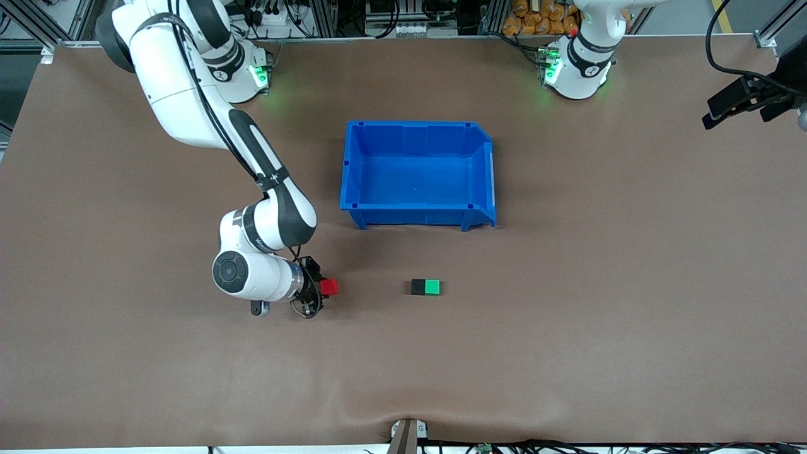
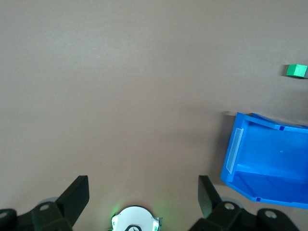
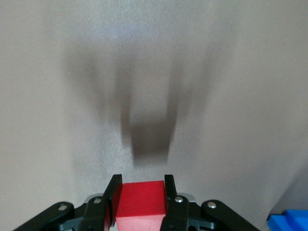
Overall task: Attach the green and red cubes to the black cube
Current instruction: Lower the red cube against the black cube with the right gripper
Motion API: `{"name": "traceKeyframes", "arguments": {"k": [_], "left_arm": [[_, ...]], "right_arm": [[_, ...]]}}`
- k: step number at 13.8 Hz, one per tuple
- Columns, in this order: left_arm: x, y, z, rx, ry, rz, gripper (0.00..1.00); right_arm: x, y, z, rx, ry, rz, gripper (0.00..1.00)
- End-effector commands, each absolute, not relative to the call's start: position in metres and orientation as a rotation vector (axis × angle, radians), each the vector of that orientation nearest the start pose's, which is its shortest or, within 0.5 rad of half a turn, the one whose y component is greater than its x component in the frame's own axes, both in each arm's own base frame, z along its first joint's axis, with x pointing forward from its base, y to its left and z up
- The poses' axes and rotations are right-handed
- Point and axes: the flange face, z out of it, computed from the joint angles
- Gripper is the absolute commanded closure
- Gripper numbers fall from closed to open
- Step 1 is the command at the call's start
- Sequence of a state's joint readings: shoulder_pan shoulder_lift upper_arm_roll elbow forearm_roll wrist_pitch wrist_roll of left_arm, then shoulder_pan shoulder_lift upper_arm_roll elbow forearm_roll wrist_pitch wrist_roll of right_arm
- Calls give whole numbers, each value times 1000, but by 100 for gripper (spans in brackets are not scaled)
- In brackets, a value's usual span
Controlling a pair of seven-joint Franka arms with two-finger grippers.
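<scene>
Red cube (image 1: 329,287): clamped between the fingers (image 3: 115,199) of the right gripper (image 1: 323,289), clear of the table (image 1: 567,353); its shadow shows on the surface beneath in the right wrist view.
Right gripper: at about 9 o'clock from the cube pair in the front view, over bare table, fingers closed on the red cube's two sides.
Black cube (image 1: 417,287): on the table, nearer the front camera than the bin (image 1: 417,174).
Green cube (image 1: 432,287): touching the black cube, side by side, on the face toward the left arm's end; the pair sits at about 6 o'clock from the bin.
Left gripper (image 2: 143,198): fingers wide apart, holding nothing, over bare table toward the left arm's end; arm waiting.
Bin: blue, open top, mid-table, well apart from both grippers.
</scene>
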State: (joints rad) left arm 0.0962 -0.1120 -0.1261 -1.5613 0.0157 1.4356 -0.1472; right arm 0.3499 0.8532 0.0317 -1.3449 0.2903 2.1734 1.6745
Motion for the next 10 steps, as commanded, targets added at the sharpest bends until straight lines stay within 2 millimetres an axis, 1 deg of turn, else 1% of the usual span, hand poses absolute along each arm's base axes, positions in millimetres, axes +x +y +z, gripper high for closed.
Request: {"name": "traceKeyframes", "arguments": {"k": [1,4,8,10], "left_arm": [[495,-15,682,-3102,-177,12,0],[496,-16,681,-3102,-175,14,0],[498,-18,677,-3102,-170,24,0],[499,-19,677,-3102,-165,23,0]], "right_arm": [[688,293,212,-2190,2043,361,100],[689,301,211,-2134,2063,375,100],[684,311,205,-2123,2072,376,100],[685,315,206,-2111,2070,367,100]]}}
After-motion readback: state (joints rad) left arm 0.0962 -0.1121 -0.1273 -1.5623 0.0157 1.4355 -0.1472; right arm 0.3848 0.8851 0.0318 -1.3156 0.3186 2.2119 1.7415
